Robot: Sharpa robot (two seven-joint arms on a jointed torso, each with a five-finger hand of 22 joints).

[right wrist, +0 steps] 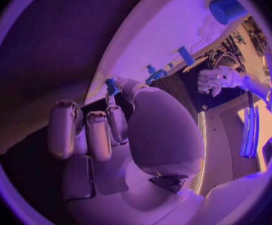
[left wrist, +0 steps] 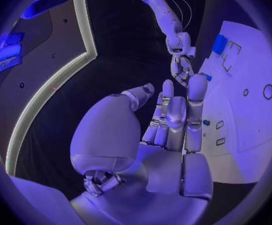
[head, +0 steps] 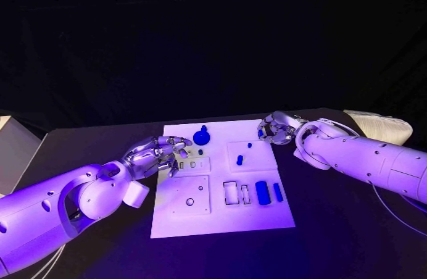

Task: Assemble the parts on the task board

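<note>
The left hand hovers at the left edge of the task board, about level with its upper half; its fingers are loosely curled and close together, and the left wrist view shows nothing between them, so it holds nothing. Just beside its fingertips, on the board, lie two small rectangular slots, and a round-topped blue part stands a little further in, near the board's far edge. The right hand sits at the board's far right corner, fingers bent inward; in the right wrist view a small blue part shows at the tips of the thumb and nearest finger, but whether it is pinched or merely lies behind them cannot be told. Between the two hands, a small blue peg stands in the square panel on the board's right half. Nearer the robot, a row of pieces lies in the board's lower right area: two pale outlined recesses, then a wide blue block and a slim blue bar side by side. The board rests flat in the middle of the black bench, and a pale bundle lies on the bench behind the right arm.
</note>
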